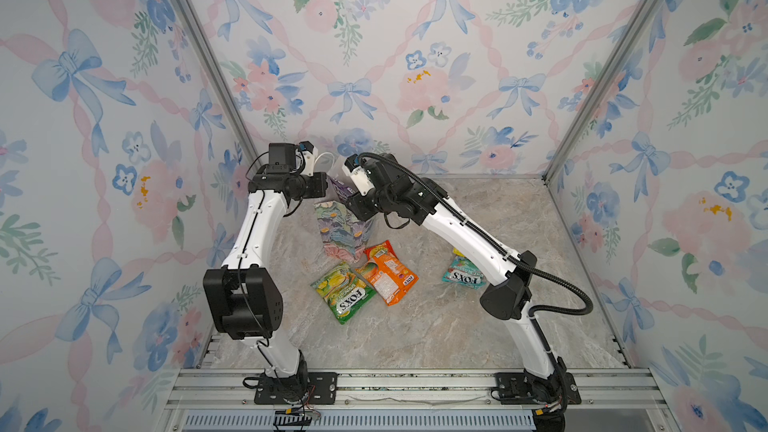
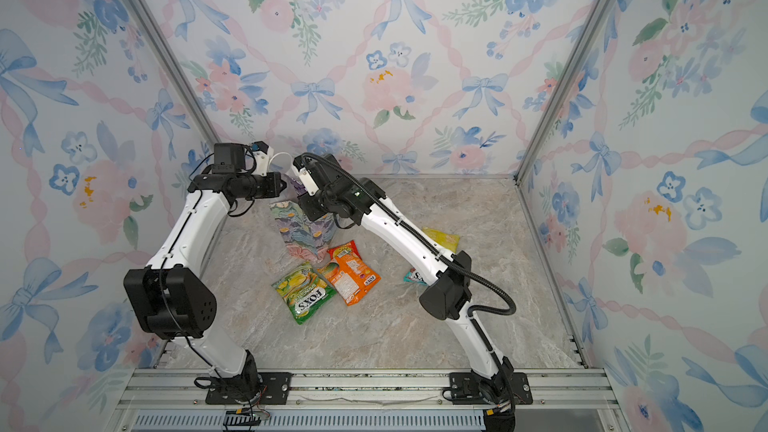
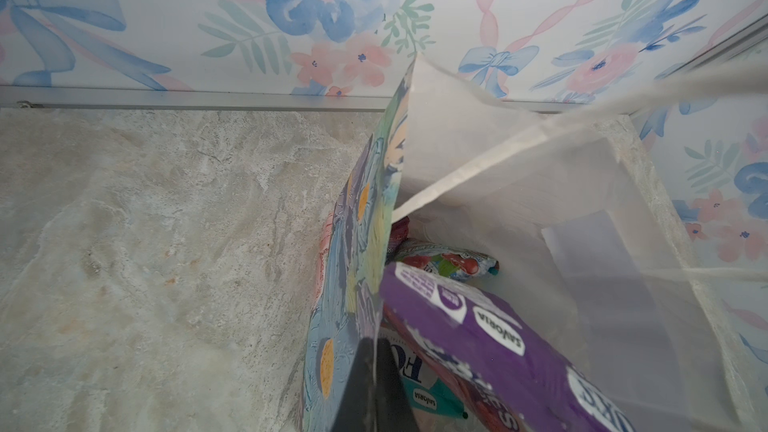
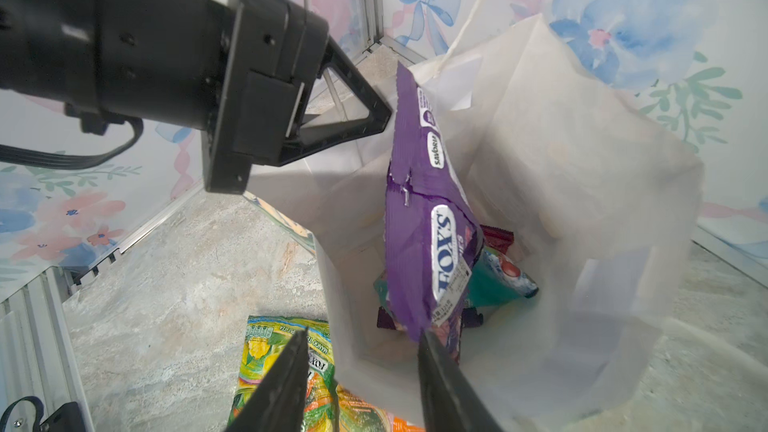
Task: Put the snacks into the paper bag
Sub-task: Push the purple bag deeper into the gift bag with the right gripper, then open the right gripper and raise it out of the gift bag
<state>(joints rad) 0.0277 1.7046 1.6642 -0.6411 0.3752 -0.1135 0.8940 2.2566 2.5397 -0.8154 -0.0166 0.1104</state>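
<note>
The flowered paper bag (image 1: 343,230) stands upright between both arms, white inside (image 4: 561,184). My left gripper (image 3: 375,351) is shut on the bag's side wall at the rim, and its tip also shows in the right wrist view (image 4: 384,116). A purple FOX'S packet (image 4: 419,201) stands on end inside the bag on top of a teal packet (image 4: 503,276) and a small red packet (image 4: 498,236). My right gripper (image 4: 361,338) is open over the bag's near wall, one finger inside by the purple packet's lower end and one outside. On the table lie a green packet (image 1: 343,290) and an orange packet (image 1: 388,274).
Partly under the right arm lie a teal FOX'S packet (image 1: 463,274) and a yellow bag (image 2: 442,238). Flowered walls close in the marble table (image 1: 415,334) on three sides, and the bag stands near the back wall. A metal rail (image 1: 415,384) runs along the front.
</note>
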